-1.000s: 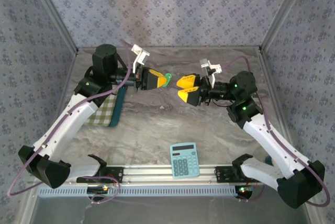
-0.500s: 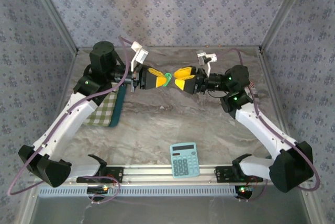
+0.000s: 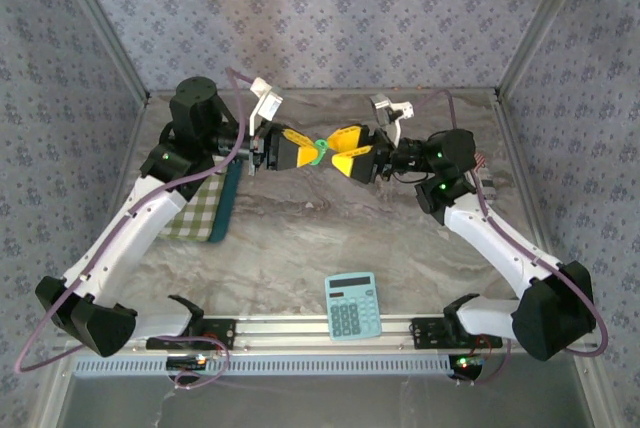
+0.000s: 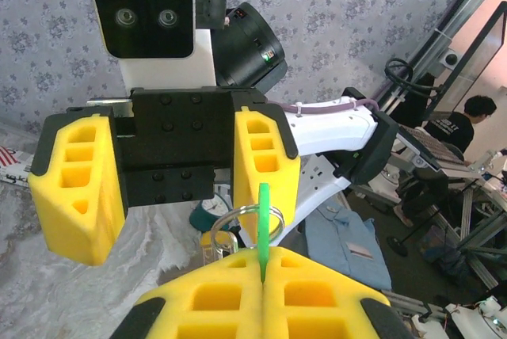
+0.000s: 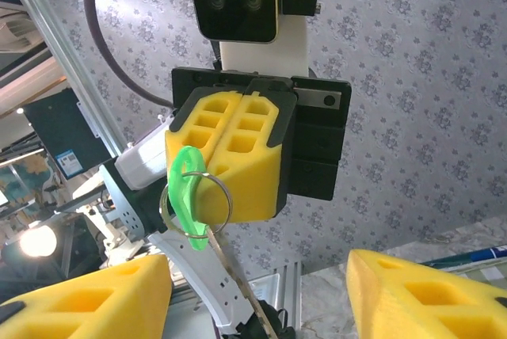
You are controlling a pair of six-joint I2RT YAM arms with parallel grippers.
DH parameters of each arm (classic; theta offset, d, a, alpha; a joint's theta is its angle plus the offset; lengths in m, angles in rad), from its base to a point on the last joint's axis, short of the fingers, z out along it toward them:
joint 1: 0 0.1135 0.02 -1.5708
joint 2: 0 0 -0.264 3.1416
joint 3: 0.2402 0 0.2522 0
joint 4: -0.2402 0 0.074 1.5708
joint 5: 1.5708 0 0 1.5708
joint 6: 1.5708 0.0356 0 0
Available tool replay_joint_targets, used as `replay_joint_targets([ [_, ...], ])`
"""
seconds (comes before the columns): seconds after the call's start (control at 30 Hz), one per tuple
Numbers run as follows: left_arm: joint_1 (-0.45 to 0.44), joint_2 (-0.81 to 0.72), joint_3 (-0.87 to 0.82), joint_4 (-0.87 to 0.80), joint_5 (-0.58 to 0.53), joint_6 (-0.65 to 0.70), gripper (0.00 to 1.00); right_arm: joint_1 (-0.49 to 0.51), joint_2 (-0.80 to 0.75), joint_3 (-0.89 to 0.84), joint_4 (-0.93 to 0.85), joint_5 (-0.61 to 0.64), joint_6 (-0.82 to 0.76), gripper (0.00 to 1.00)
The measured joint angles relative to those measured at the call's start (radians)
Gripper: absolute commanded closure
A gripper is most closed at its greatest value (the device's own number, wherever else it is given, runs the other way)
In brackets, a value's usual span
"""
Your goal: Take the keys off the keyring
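**Fig.** Left gripper (image 3: 308,153), closed on the green key (image 5: 187,208), presented the keyring (image 5: 229,199) mid-air for the open right gripper (image 3: 338,151) to grasp.

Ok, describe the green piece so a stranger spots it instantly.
Above the marble table, the left tool and right tool nearly meet. The green piece, on a thin metal ring, sticks from the shut left tool. The fingers around it are yellow; it is bright green.

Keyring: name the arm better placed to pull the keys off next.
Right. The left gripper is shut on the green key, so it is busy anchoring. The right gripper faces it with jaws open, close to the keyring hanging free, probably ready to grip it.
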Motion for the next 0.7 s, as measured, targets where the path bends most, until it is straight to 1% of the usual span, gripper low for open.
replay_joint_targets([
  [0.13, -0.001, 0.000, 0.002, 0.001, 0.003, 0.000, 1.00, 0.006, 0.000, 0.000, 0.013, -0.003, -0.001, 0.35],
  [0.27, -0.003, 0.000, 0.002, 0.003, 0.003, 0.000, 1.00, 0.043, 0.000, 0.001, -0.003, -0.008, -0.025, 0.35],
  [0.37, -0.003, 0.000, 0.002, 0.004, 0.003, 0.000, 1.00, 0.077, -0.002, 0.004, -0.035, -0.014, -0.060, 0.37],
  [0.5, -0.003, 0.000, 0.002, 0.004, 0.003, 0.000, 1.00, 0.094, -0.008, 0.011, -0.076, -0.014, -0.096, 0.40],
  [0.63, -0.003, 0.000, 0.002, 0.006, 0.002, -0.001, 1.00, 0.097, -0.015, 0.018, -0.105, -0.012, -0.122, 0.48],
  [0.7, -0.005, 0.000, 0.002, 0.008, 0.001, -0.004, 1.00, 0.099, -0.018, 0.023, -0.116, -0.010, -0.128, 0.55],
])
